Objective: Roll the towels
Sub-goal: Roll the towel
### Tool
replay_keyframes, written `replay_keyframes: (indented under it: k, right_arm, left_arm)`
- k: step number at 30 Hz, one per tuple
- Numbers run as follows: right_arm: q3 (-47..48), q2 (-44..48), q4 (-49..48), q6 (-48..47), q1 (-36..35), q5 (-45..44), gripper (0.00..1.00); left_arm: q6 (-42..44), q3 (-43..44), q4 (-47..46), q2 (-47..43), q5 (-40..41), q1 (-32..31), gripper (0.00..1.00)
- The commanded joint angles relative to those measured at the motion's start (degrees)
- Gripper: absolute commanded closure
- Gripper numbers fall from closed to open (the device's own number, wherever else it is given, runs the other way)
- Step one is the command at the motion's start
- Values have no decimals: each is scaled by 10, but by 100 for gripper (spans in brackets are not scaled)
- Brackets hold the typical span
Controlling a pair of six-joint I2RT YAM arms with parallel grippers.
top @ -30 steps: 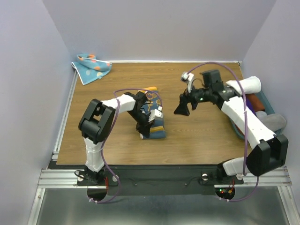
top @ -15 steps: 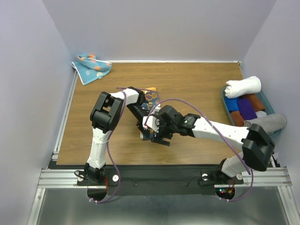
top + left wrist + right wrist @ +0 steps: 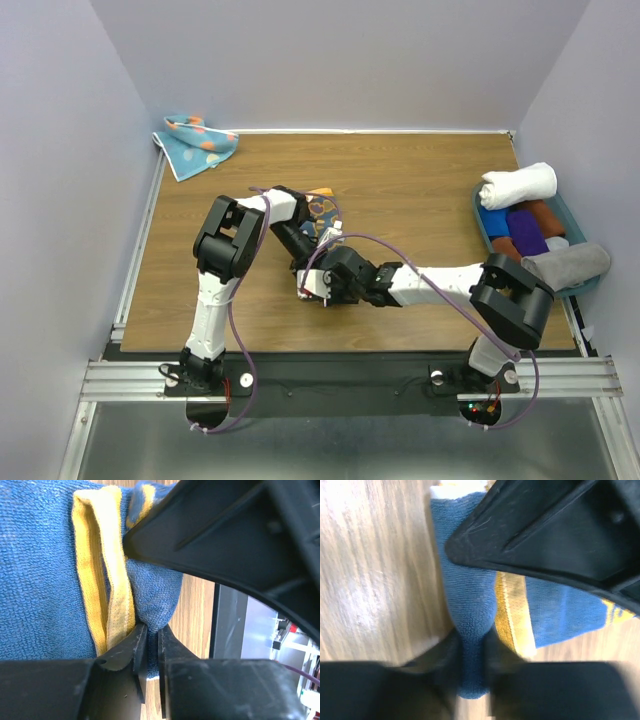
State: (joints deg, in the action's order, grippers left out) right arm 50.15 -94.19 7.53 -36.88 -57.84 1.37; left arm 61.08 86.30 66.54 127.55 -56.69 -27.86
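Note:
The navy and mustard-yellow towel [image 3: 322,205] lies mid-table, mostly hidden under both grippers. My left gripper [image 3: 148,632] is shut on a raised blue fold of this towel [image 3: 45,570] beside its yellow hem. My right gripper [image 3: 472,650] is shut on the same blue fold of the towel [image 3: 470,595] from the opposite side. From above, the left gripper [image 3: 308,266] and right gripper [image 3: 323,290] meet at the towel's near edge. Each wrist view shows the other gripper's black finger close above. The light blue dotted towel [image 3: 196,143] lies crumpled at the far left corner.
A teal bin [image 3: 578,222] at the right edge holds several rolled towels, white, blue, dark red and grey. The right arm [image 3: 440,280] stretches low across the near half of the table. Purple cables loop over both arms.
The right arm swung from mid-right across to the towel, and its jaws closed from wide open onto the blue fold. The left gripper kept its pinch and shifted slightly.

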Motion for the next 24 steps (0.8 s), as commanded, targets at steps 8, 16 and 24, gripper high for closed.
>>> replay_keyframes:
  k: [8, 16, 24]
  right_arm:
    - [8, -6, 76, 61, 28, 207, 99]
    - [58, -32, 163, 144, 78, 334, 99]
    - [143, -142, 224, 197, 147, 504, 99]
  left_arm:
    - [39, -19, -37, -90, 78, 37, 51]
    - [44, -56, -59, -202, 76, 116, 39]
    - [-14, -165, -204, -368, 82, 205, 37]
